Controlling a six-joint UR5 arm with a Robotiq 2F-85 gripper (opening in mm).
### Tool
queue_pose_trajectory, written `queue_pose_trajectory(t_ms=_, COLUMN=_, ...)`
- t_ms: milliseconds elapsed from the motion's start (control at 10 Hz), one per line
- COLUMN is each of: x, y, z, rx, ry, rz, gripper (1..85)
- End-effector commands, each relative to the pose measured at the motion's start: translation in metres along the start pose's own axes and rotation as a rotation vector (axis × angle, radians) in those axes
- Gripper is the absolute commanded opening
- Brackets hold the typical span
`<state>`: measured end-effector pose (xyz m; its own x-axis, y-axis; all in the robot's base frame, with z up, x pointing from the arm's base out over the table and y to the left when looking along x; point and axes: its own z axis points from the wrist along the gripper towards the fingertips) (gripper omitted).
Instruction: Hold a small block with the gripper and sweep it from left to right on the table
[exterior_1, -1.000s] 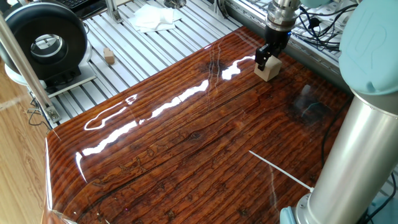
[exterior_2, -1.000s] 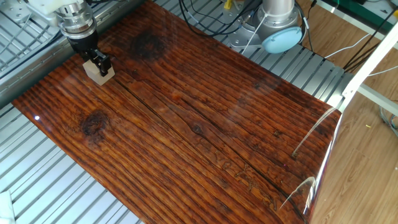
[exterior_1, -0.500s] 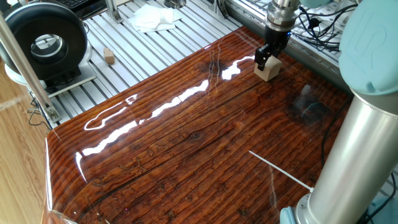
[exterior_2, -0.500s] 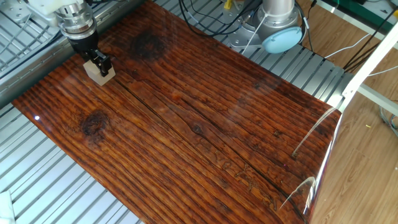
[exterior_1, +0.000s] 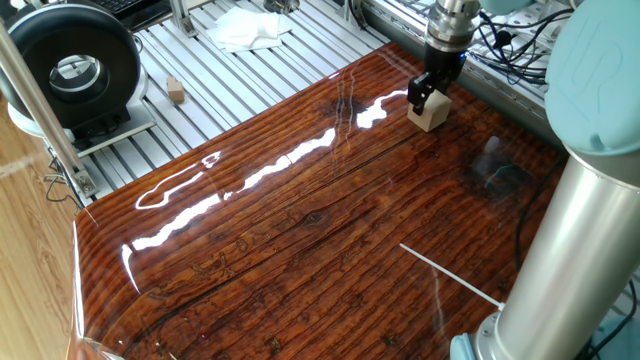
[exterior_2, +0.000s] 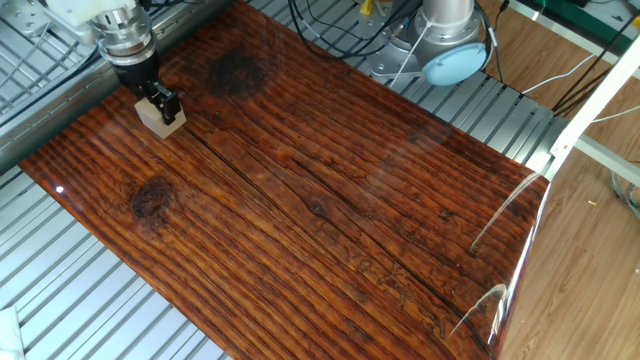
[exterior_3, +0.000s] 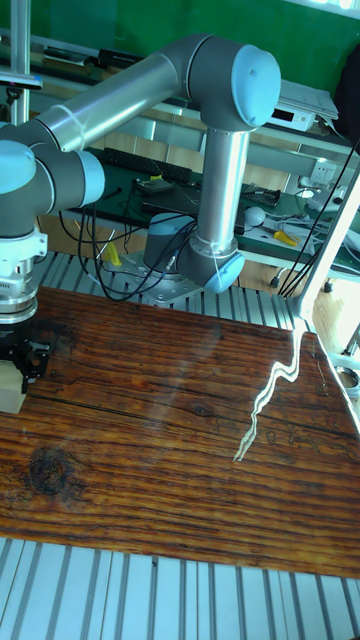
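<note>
The small block (exterior_1: 430, 112) (exterior_2: 160, 119) (exterior_3: 10, 393) is a pale beige wooden cube resting on the glossy reddish-brown table (exterior_1: 320, 230) (exterior_2: 330, 200) (exterior_3: 180, 450) near one corner. My black gripper (exterior_1: 428, 97) (exterior_2: 160, 103) (exterior_3: 18, 368) comes straight down from its silver wrist and is shut on the block's upper part, a finger on either side. In the tall fixed view the block sits at the far left edge of the picture, partly cut off.
A ribbed aluminium frame (exterior_1: 250, 70) surrounds the table. On it lie a tiny brownish block (exterior_1: 176, 91), white cloth (exterior_1: 245, 28) and a black round device (exterior_1: 70, 65). Cables (exterior_2: 350, 30) and the arm's base (exterior_2: 445, 45) stand by the table's far side.
The gripper and block have shifted very slightly along the table in one fixed view; otherwise nothing has visibly changed.
</note>
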<state>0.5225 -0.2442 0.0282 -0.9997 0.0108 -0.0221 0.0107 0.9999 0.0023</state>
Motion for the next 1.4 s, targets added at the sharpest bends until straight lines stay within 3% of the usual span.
queue_pose_trajectory(t_ms=0, x=-0.001, y=0.008, z=-0.007, rx=-0.014, ry=-0.004, rz=0.013, gripper=3.7)
queue_pose_trajectory(t_ms=400, x=-0.006, y=0.010, z=0.006, rx=0.004, ry=-0.021, rz=0.023, gripper=1.3)
queue_pose_trajectory(t_ms=700, x=0.000, y=0.020, z=-0.015, rx=-0.036, ry=0.008, rz=0.026, gripper=1.3)
queue_pose_trajectory(t_ms=800, x=-0.002, y=0.022, z=-0.015, rx=-0.048, ry=0.003, rz=0.025, gripper=1.0)
queue_pose_trajectory(t_ms=1100, x=-0.006, y=0.021, z=-0.002, rx=-0.015, ry=-0.011, rz=0.033, gripper=1.0)
queue_pose_trajectory(t_ms=1300, x=-0.005, y=0.021, z=-0.002, rx=-0.016, ry=-0.008, rz=0.032, gripper=1.0)
